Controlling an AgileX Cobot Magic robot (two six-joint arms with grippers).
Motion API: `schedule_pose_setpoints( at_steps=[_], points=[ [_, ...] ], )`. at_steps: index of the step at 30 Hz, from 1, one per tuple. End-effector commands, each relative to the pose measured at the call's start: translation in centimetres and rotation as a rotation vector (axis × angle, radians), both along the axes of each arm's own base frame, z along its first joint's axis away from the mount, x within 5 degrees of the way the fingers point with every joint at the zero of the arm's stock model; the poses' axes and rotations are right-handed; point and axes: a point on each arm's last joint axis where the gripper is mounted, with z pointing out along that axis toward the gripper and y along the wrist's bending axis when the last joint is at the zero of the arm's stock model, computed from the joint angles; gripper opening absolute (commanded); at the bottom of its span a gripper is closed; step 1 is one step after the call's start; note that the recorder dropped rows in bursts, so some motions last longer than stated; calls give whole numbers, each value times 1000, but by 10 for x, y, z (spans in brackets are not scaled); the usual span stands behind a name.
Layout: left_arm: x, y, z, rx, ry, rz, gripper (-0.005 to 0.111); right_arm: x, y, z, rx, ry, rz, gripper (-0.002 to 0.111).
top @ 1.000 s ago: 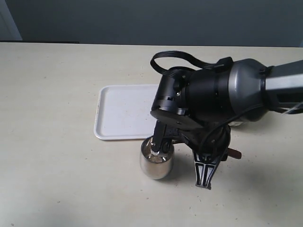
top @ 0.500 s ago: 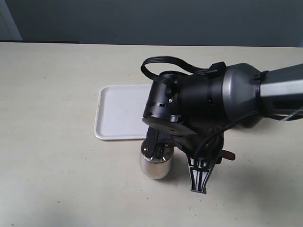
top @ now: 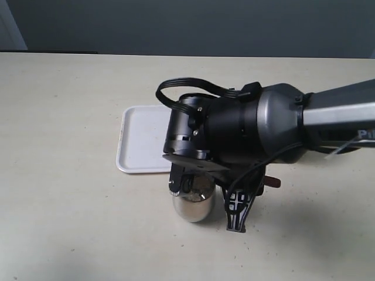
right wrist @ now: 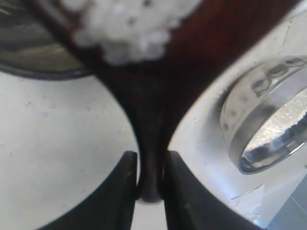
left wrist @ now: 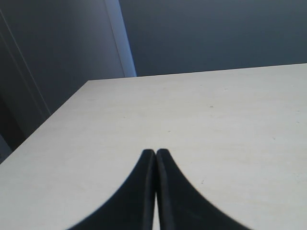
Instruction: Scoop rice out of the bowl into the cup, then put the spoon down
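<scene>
Right gripper (right wrist: 149,165) clamped on spoon (right wrist: 201,57) handle, rice (right wrist: 129,24) heaped at its far end, over the cup (top: 192,206)

table (top: 58,205): pale beige | on it: white tray (top: 140,140); cup (top: 192,208) just beside tray; bowl (right wrist: 237,115)

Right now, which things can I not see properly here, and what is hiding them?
- The bowl: hidden behind the right arm in the exterior view; cut by the frame edge in the right wrist view.
- The cup: exterior view, its opening is covered by that arm.
- The spoon and its rice: right wrist view, blurred and cut by the edge.
</scene>
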Motion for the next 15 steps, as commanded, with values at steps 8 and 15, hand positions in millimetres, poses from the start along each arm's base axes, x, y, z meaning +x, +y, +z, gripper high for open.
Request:
schedule_pose_setpoints(
  at_steps=[8, 15],
  points=[
    [0, 0, 1, -3, -10, 4, 0, 0, 5, 2, -6, -82, 27, -1],
    [0, 0, 1, -3, -10, 4, 0, -4, 6, -10, -36, -70, 27, -1]
  ],
)
